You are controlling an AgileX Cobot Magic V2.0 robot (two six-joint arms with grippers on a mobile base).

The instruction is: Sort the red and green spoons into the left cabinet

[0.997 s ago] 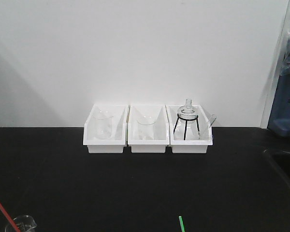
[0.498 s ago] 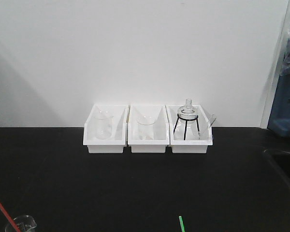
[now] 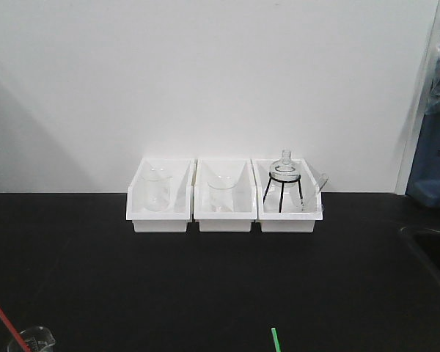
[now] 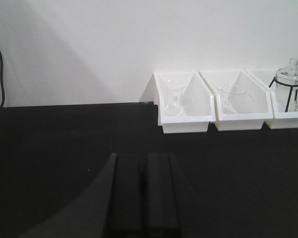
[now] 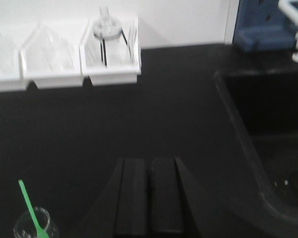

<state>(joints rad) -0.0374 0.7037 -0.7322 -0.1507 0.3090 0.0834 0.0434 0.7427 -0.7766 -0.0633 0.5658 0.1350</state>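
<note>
With the left hand [image 4: 145, 158] and right hand [image 5: 149, 161] both closed and empty, a skewed pull on the green spoon [image 5: 30, 208], at the bottom edge right of centre, or the red spoon [image 3: 7, 326], at lower left, could topple its beaker [image 5: 35, 227].

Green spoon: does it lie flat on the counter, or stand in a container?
It stands tilted: the green spoon has its lower end inside a glass beaker.

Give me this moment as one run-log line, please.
left gripper shut, empty | right gripper shut, empty | red spoon untouched | green spoon in glass beaker, untouched | left cabinet not in view
</note>
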